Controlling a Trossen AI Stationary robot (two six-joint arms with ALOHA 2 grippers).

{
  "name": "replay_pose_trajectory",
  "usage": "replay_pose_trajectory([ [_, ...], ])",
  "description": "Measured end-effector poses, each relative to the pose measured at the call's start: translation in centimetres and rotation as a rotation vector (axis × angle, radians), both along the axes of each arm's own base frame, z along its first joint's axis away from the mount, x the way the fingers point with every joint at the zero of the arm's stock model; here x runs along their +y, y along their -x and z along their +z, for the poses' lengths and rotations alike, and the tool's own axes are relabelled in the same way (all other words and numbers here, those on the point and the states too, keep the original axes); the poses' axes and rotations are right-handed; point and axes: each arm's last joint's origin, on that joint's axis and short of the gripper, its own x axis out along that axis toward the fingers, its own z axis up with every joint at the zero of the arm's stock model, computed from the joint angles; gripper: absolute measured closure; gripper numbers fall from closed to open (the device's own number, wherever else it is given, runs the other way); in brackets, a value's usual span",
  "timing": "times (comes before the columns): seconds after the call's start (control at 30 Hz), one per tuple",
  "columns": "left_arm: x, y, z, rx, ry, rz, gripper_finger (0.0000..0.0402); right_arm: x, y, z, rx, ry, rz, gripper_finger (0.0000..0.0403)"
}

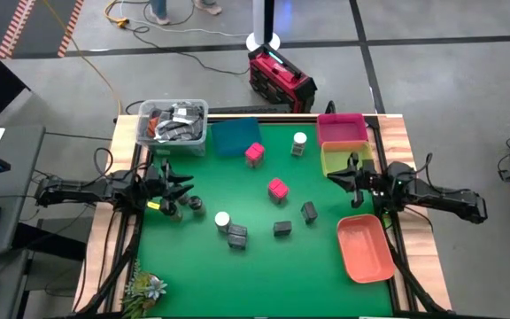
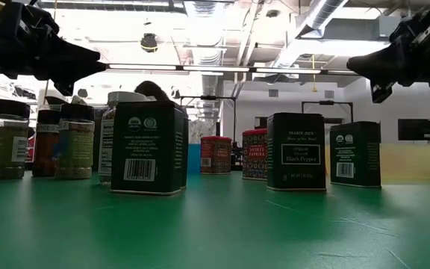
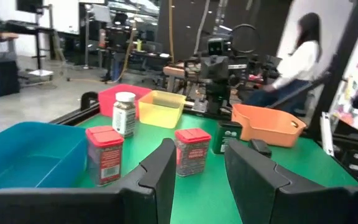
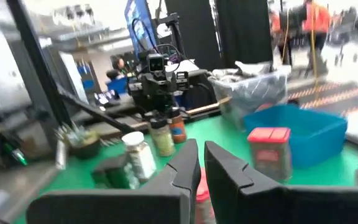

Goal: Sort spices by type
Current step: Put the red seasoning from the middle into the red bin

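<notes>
High view: spices lay scattered mid-tabletop [image 1: 193, 283], between both arms; a pink box [image 1: 277, 189] sat centrally. Left gripper [image 1: 184, 184] and right gripper [image 1: 335, 175] hovered at opposite edges, jaws part open, empty.

Left wrist view: two red-capped tins [image 3: 104, 154] stood directly ahead, upright, nearer this arm.

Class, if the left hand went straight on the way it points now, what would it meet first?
Probably the nearer pink box, straight ahead of the part-open left hand, though depth is unclear and the hand may pass above it.
</notes>
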Motion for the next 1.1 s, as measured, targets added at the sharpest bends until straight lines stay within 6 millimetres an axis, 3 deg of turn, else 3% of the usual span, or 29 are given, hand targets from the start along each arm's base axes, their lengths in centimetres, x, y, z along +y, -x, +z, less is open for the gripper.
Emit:
replay_pose_trajectory([
  [0.2, 0.1, 0.1, 0.4, -0.040, 0.045, 0.034, 0.0272, 0.2, -0.2, 0.1, 0.010, -0.081, 0.037, 0.0345],
  [0.5, 0.2, 0.8, 3.2, -0.092, -0.018, 0.068, 0.0272, 0.7, -0.7, 2.8, 0.041, -0.040, 0.066, 0.0345],
  [1.1, 0.3, -0.4, 6.1, 0.046, -0.060, 0.124, 0.0272, 0.9, -5.2, 6.7, 0.274, 0.110, 0.044, 0.0344],
])
